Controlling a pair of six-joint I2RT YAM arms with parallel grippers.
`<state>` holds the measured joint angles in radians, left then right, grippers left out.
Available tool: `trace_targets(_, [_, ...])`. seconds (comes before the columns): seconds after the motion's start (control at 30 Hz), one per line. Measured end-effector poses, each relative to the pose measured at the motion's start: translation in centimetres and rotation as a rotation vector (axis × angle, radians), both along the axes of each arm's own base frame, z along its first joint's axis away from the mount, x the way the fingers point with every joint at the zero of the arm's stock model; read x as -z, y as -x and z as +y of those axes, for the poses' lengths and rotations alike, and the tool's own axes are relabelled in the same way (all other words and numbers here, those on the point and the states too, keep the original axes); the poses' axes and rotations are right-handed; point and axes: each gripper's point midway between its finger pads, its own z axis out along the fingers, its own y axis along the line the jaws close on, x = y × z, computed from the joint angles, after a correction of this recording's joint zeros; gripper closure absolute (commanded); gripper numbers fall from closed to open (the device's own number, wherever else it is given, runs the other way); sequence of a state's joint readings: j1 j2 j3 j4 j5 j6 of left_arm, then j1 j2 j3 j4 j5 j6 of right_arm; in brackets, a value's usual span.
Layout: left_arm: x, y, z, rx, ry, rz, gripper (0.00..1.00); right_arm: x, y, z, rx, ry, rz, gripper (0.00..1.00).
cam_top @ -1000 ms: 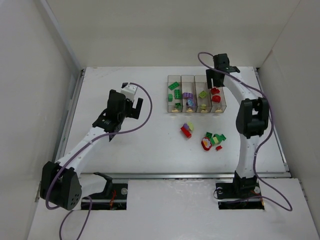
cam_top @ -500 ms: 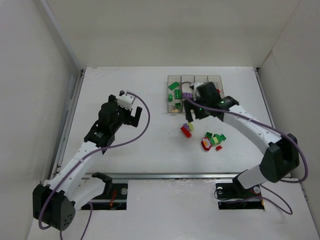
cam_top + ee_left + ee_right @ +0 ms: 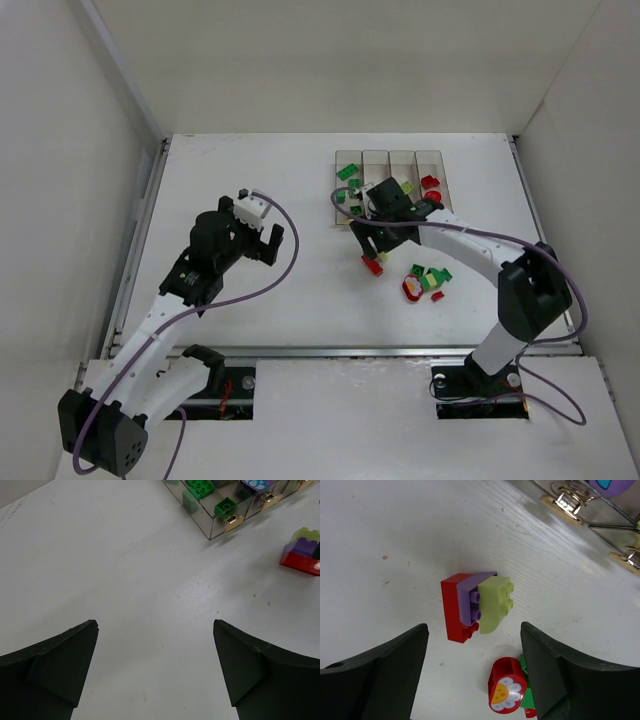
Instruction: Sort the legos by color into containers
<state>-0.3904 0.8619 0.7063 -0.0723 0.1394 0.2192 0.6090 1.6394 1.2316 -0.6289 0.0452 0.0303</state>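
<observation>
Containers (image 3: 404,160) in row, green legos (image 3: 348,173) leftmost

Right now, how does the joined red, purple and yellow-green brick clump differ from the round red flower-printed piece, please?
The brick clump is blocky and three-coloured; the round piece is cylindrical, red with a flower face. The clump lies alone; the round piece sits against a green brick. Both rest on the table, outside the bins.
</observation>
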Motion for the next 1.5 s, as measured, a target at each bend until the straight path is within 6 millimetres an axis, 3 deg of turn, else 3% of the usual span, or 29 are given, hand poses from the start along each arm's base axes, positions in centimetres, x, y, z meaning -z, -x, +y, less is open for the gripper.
trace_targets(0.27, [0.5, 0.5, 0.1, 0.008, -0.006, 0.025, 0.0, 4.1, 0.0, -0.2, -0.024, 0.074, 0.081, 0.19])
trace_targets(0.37, [0.6, 0.6, 0.1, 0.011, -0.005, 0.029, 0.0, 5.6, 0.1, -0.4, -0.025, 0.104, 0.11, 0.26])
trace_targets(0.4, [0.6, 0.6, 0.1, 0.011, -0.005, 0.031, 0.0, 5.9, 0.1, -0.4, -0.023, 0.108, 0.115, 0.35])
trace_targets(0.67, [0.7, 0.9, -0.3, 0.037, 0.001, 0.042, 0.0, 5.2, -0.9, 0.5, -0.011, 0.071, 0.085, 0.67])
trace_targets(0.83, [0.9, 1.7, -1.4, 0.115, 0.015, 0.057, 0.0, 4.7, -0.6, 1.4, -0.032, 0.026, 0.087, 0.69])
trace_targets(0.9, [0.8, 2.1, -2.0, 0.151, 0.027, 0.064, 0.0, 3.5, -0.1, 2.0, -0.062, -0.011, 0.056, 0.69])
trace_targets(0.97, [0.4, 2.4, -2.6, 0.188, 0.044, 0.064, 0.0, 1.0, 0.8, 3.1, -0.116, -0.068, -0.005, 0.71])
trace_targets(1.1, [-2.0, 3.2, -4.6, 0.31, 0.099, 0.043, 0.0, -7.9, 3.1, 6.1, -0.27, -0.239, -0.269, 0.84])
trace_targets(1.2, [-4.8, 3.6, -6.4, 0.424, 0.15, 0.01, 0.0, -14.3, 4.7, 7.3, -0.368, -0.347, -0.489, 0.84])
trace_targets(1.27, [-7.1, 3.9, -7.8, 0.506, 0.194, -0.009, 0.0, -17.1, 5.0, 7.6, -0.407, -0.38, -0.596, 0.84])
trace_targets(1.33, [-9.3, 3.9, -9.0, 0.57, 0.24, -0.02, 0.0, -18.3, 4.7, 7.5, -0.42, -0.374, -0.661, 0.84])
trace_targets(1.5, [-12.2, 4.5, -10.9, 0.677, 0.343, 0.003, 0.0, -18.0, 3.9, 7.1, -0.43, -0.311, -0.695, 0.84])
